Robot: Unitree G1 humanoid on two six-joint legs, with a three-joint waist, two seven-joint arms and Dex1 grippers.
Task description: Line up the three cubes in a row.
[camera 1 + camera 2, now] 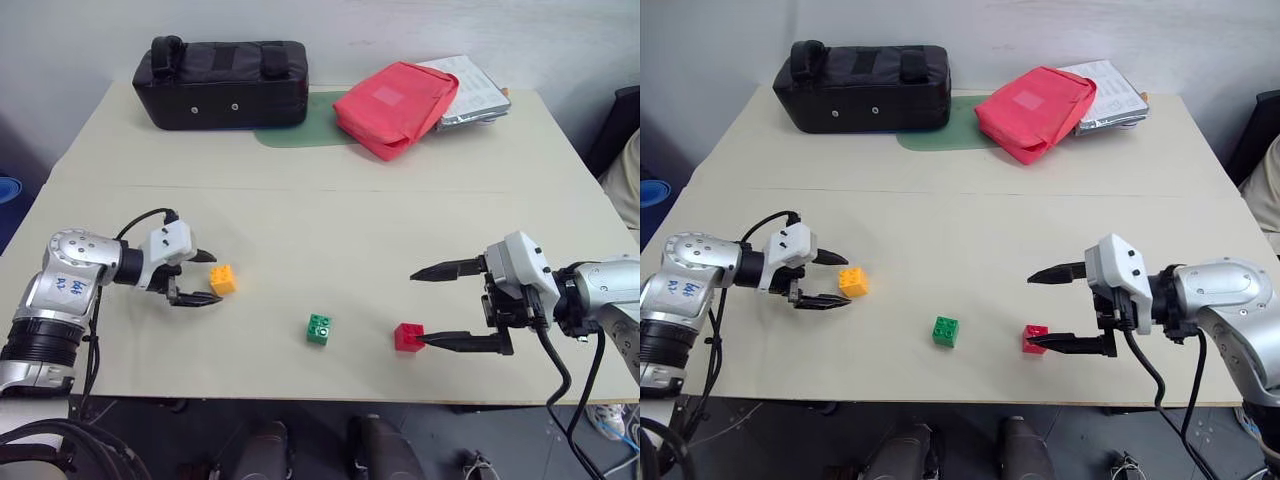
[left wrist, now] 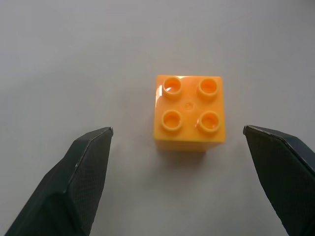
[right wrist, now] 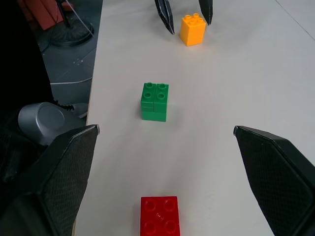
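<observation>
Three small studded cubes sit apart near the table's front edge: orange-yellow (image 1: 223, 279) on the left, green (image 1: 319, 329) in the middle, red (image 1: 408, 337) on the right. My left gripper (image 1: 203, 276) is open, its fingertips just left of the orange-yellow cube (image 2: 189, 113), which lies just ahead of the two fingers, not touched. My right gripper (image 1: 423, 307) is open beside the red cube (image 3: 159, 216), its lower finger close to the cube's right side. The right wrist view looks past the red cube to the green cube (image 3: 155, 101) and the orange-yellow one (image 3: 192, 29).
A black bag (image 1: 221, 83) lies at the back left, a red pouch (image 1: 396, 107) at the back centre on a green mat (image 1: 298, 128), with papers (image 1: 474, 92) behind it. The table's front edge (image 1: 300, 398) is close to the cubes.
</observation>
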